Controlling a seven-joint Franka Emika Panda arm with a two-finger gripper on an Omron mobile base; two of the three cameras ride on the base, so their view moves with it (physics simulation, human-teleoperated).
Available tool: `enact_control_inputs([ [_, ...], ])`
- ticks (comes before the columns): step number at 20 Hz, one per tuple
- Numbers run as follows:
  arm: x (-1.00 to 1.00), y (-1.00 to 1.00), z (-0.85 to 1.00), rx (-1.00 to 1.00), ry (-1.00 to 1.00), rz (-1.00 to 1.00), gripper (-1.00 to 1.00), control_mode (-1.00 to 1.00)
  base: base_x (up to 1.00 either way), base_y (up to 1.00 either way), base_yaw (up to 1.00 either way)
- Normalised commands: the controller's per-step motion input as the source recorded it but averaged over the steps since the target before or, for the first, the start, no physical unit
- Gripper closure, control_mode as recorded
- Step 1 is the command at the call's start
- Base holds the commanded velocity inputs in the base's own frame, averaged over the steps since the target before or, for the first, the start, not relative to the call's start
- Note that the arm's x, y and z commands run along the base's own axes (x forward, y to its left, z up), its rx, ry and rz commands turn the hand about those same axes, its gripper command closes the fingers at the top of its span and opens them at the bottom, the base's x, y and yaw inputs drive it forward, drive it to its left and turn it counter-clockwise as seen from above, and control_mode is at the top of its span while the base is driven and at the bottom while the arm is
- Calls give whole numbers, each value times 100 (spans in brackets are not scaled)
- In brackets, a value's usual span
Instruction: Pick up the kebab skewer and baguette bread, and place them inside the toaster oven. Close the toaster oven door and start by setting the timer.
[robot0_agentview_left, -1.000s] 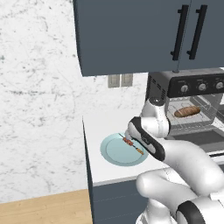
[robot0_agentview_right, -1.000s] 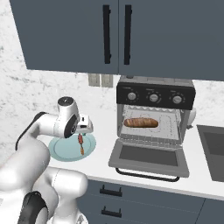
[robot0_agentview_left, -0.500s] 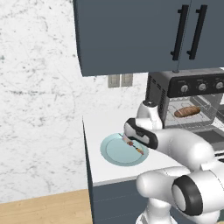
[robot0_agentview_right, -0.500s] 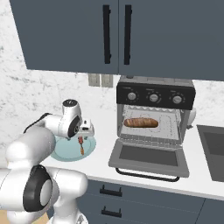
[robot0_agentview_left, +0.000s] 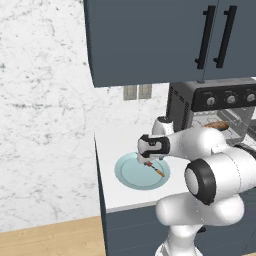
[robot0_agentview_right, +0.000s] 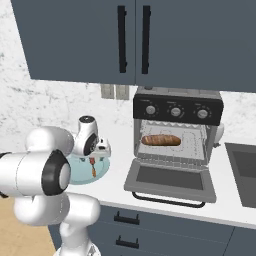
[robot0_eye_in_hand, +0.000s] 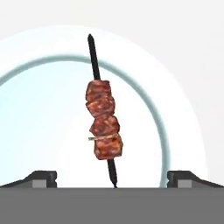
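Note:
The kebab skewer (robot0_eye_in_hand: 103, 131) lies across a light blue plate (robot0_eye_in_hand: 166, 144) on the white counter, with reddish-brown chunks at its middle. My gripper (robot0_eye_in_hand: 112, 177) hangs just above it, open, one fingertip on either side of the stick and nothing between them. The same gripper (robot0_agentview_left: 148, 162) shows over the skewer (robot0_agentview_left: 156, 170) from the left, and the gripper (robot0_agentview_right: 96, 157) over the skewer (robot0_agentview_right: 93, 167) from the right. The baguette bread (robot0_agentview_right: 161, 140) lies on the rack inside the toaster oven (robot0_agentview_right: 177, 107). The toaster oven door (robot0_agentview_right: 170, 180) is dropped open.
Dark blue wall cabinets (robot0_agentview_right: 135, 40) hang above the oven. A sink (robot0_agentview_right: 242, 170) lies to the oven's right. The plate (robot0_agentview_left: 125, 175) sits near the counter's front edge, left of the oven (robot0_agentview_left: 185, 105); the counter ends just left of it.
The arm has folded over and the hand has come down closer over the skewer on the plate. The jaws have stayed wide; skewer, baguette and door have not moved.

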Motion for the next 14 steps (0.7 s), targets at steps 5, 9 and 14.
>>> enact_control_inputs([
  [5, 36, 0, -25, 0, 5, 0, -100, -100, 0, 0, 0],
  [9, 6, 6, -38, 0, 1, 0, -100, -100, 0, 0, 0],
  [14, 0, 10, -37, 0, 1, 0, -100, -100, 0, 0, 0],
])
